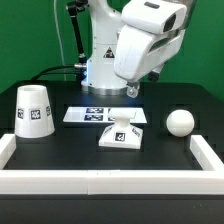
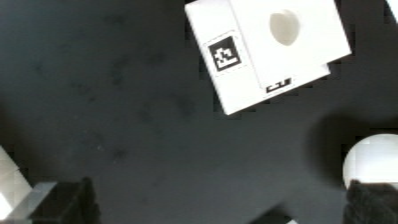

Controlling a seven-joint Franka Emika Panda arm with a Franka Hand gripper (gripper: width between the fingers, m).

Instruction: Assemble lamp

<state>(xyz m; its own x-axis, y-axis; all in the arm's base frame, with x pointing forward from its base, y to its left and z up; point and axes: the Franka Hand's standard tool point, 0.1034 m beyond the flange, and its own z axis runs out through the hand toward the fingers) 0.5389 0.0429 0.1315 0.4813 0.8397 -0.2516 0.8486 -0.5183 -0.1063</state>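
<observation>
End effector (image 1: 133,91) hovers empty above the counter (image 1: 160,160), fingers (image 2: 63,200) spread wide. The base (image 1: 122,135) lies below and slightly off its centre line, the bulb (image 1: 180,122) near on one side and the shade (image 1: 35,110) well apart on the other. I judge this the opening step, nothing joined yet: next I'd centre over the base, descend, and close squarely on it without shoving it sideways.

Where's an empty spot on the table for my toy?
Most room: the black strip between the front wall and the base, and the patch between the shade and the base. A smaller gap lies between base and bulb. The middle is crowded: marker board and base sit together below the end effector.
</observation>
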